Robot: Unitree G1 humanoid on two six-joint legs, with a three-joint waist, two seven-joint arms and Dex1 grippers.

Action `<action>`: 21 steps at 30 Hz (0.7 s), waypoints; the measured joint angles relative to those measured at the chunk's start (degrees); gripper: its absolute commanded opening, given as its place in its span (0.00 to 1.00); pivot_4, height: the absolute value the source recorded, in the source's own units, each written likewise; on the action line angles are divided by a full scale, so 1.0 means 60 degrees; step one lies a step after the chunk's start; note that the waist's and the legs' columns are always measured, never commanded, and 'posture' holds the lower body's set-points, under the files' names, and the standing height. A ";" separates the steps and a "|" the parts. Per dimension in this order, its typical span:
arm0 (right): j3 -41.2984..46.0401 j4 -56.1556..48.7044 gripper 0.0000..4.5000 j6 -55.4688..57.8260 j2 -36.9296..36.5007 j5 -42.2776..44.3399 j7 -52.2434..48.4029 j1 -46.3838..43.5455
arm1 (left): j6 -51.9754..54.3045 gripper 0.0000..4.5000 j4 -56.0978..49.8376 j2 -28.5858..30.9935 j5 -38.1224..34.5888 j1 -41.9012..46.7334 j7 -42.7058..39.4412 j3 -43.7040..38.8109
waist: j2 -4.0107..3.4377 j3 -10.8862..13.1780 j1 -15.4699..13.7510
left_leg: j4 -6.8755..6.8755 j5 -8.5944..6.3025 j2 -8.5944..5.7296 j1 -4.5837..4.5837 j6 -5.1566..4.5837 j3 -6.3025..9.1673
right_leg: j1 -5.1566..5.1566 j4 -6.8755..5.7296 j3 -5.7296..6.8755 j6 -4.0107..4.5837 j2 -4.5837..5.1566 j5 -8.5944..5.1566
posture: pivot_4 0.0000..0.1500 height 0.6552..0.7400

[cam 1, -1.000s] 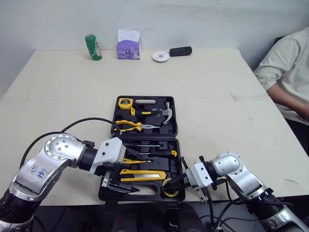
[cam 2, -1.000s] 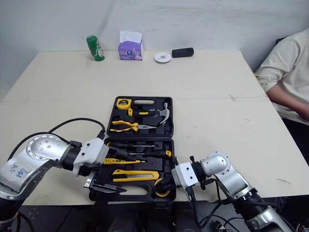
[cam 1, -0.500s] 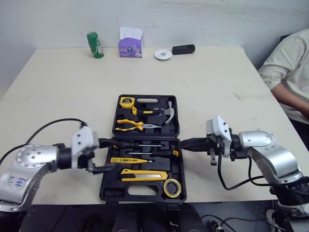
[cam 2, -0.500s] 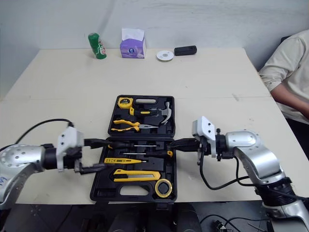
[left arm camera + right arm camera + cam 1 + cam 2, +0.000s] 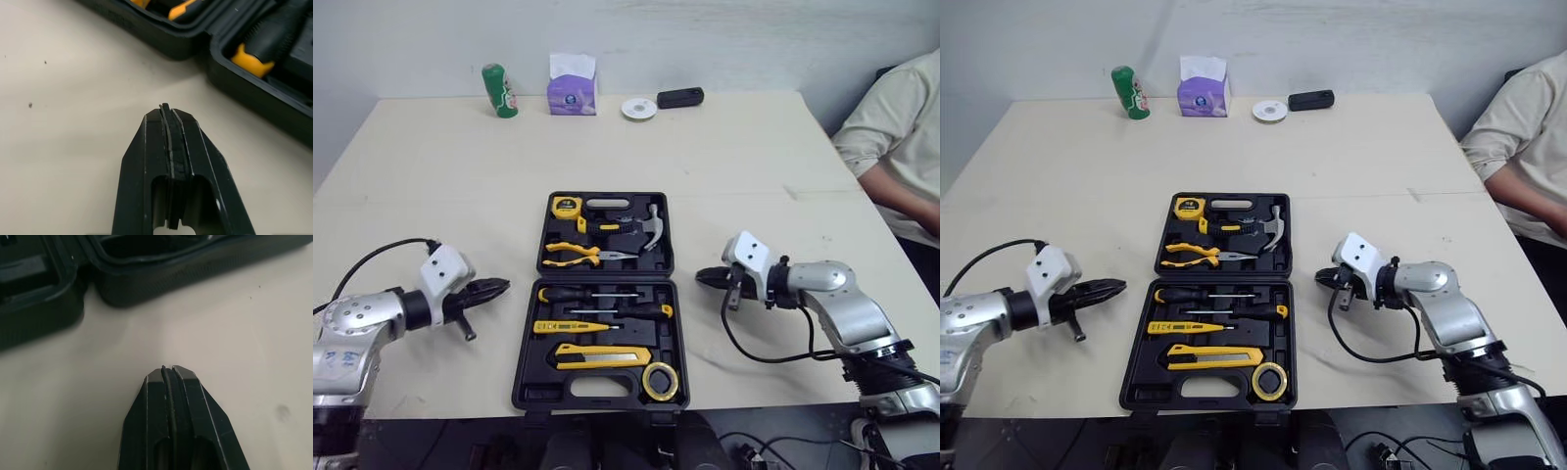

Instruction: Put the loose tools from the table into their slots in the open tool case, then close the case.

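Now both claws have backed away from the tool case [image 5: 603, 399]. A moment ago they were low at its near edge, then tight against its two sides. Now the left claw [image 5: 495, 287] and the right claw [image 5: 705, 279] sit out over the bare table [image 5: 754, 166]. The case lies between them, ahead of both tips and not touching either one. Each claw is squeezed tight and holds nothing. I think the putting-away part is done. The hammer [image 5: 653, 227], the pliers [image 5: 570, 252] and the yellow knife [image 5: 597, 352] all lie in their slots, and I see no loose tool near either claw. The case is still wide open, so closing it is the job left. Far past both claws stand a green can [image 5: 499, 90] and a tissue box [image 5: 572, 90], which are not tools. The head views show the whole case and every slot at once. The left wrist view shows the fingers [image 5: 146, 161] pressed flat together with no gap, and a yellow handle [image 5: 249, 59] in the case just ahead of the tip. The right wrist view shows the dark case wall [image 5: 161, 281] ahead of that claw's tip, with bare table in between.
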State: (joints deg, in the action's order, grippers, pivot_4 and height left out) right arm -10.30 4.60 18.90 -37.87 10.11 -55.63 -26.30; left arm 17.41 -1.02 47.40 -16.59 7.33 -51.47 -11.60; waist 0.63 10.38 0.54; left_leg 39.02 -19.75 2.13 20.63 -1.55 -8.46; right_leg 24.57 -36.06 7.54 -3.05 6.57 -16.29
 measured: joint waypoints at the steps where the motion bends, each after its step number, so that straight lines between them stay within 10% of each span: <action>1: -0.0023 -0.0005 0.00 -0.0001 0.0053 -0.0015 0.0018 -0.0013 | -0.0007 0.01 0.0081 -0.0087 0.0058 0.0157 0.0014 0.0186 | 0.0000 0.0000 0.0007 | 0.0001 0.0000 -0.0001 0.0000 -0.0001 0.0000 | -0.0001 -0.0001 0.0000 0.0000 0.0000 0.0000 | 1.00 0.90; 21: -0.0166 -0.0362 0.00 0.0848 0.0439 -0.0594 0.0320 -0.0377 | 0.0237 0.01 0.1082 -0.1950 0.1017 0.2165 0.0548 0.1790 | 0.0001 -0.0001 -0.0086 | 0.0011 0.0009 -0.0026 0.0006 -0.0019 0.0001 | -0.0007 -0.0001 0.0003 -0.0018 0.0013 0.0010 | 1.00 0.90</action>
State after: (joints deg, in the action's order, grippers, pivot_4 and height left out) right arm -11.29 2.43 23.99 -35.23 6.55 -53.71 -28.56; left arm 18.84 5.47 35.70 -10.49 20.32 -48.18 -0.86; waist 0.63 10.38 0.02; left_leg 39.08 -19.69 1.97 20.66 -1.67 -8.45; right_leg 24.53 -36.07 7.56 -3.16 6.64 -16.23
